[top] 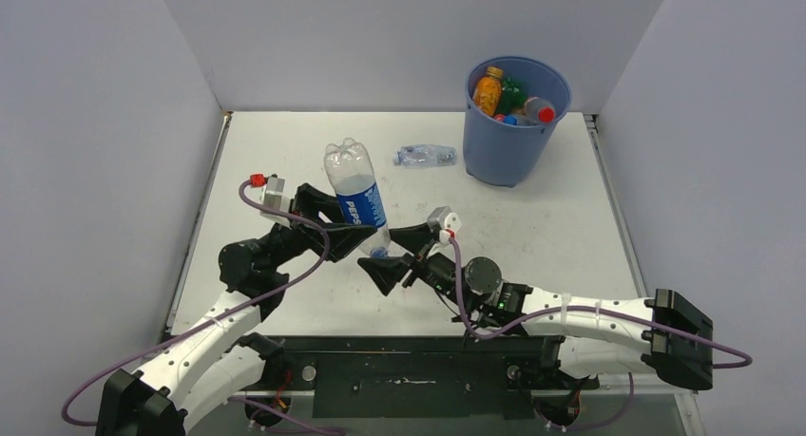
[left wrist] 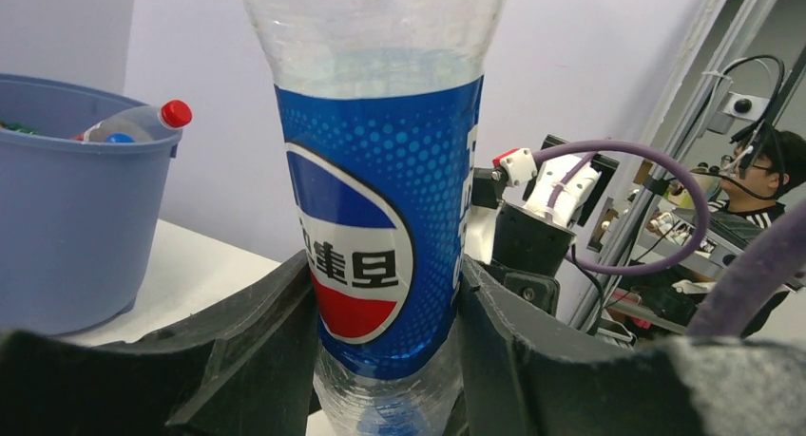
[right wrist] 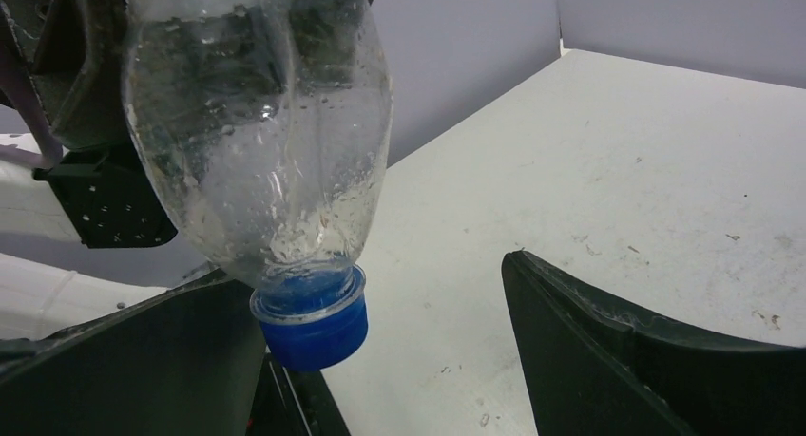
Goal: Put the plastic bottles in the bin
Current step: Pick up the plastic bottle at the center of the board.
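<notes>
Glossy clear plastic bottle [top: 357, 197], matt table [top: 556, 241]

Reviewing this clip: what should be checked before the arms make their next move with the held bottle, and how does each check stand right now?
1. Left gripper shut on the blue-labelled clear plastic bottle, gripping the label, cap downward: ok.
2. Right gripper open wide enough to take it: ok.
3. Round blue cap centred between the right jaws: not ok, it sits close to one finger.
4. Room left in the large round blue plastic bin: cannot tell, since bottles already reach its rim.
5. Small clear bottle lying on the white table left of the bin, apart from both arms: ok.
</notes>
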### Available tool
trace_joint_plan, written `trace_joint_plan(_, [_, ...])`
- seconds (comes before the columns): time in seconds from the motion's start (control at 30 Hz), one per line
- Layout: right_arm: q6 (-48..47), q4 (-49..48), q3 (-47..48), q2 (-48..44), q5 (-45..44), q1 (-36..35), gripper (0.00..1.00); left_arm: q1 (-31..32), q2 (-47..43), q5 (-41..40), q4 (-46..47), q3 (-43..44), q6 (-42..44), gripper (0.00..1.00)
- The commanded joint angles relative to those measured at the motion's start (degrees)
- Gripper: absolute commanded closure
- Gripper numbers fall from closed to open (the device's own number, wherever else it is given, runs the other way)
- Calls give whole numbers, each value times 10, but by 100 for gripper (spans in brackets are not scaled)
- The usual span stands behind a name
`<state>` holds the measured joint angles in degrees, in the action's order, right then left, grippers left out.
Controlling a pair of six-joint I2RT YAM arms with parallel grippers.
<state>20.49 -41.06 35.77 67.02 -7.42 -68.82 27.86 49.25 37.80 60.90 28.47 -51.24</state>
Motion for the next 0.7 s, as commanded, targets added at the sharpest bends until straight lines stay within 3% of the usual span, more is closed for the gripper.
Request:
trace_joint_plan(0.0, [-18,-33,-29,-66,0,3,13,11,-16,17,41,1,10,61])
trace_joint_plan(0.17, [-16,-50,-21,-71,-7,3,14,13,-14,17,47,-2,7,62])
trace_joint_plan(0.3, [-12,-57,-3,-47,1,2,23,20,-16,17,43,-3,13,62])
trace_joint_plan(0.6, [4,-62,9,-22,16,2,65,30,-23,4,19,-2,30,59])
trace_joint_plan(0.67, [0,-56,12,-23,25,2,81,31,-25,-5,10,-3,35,53])
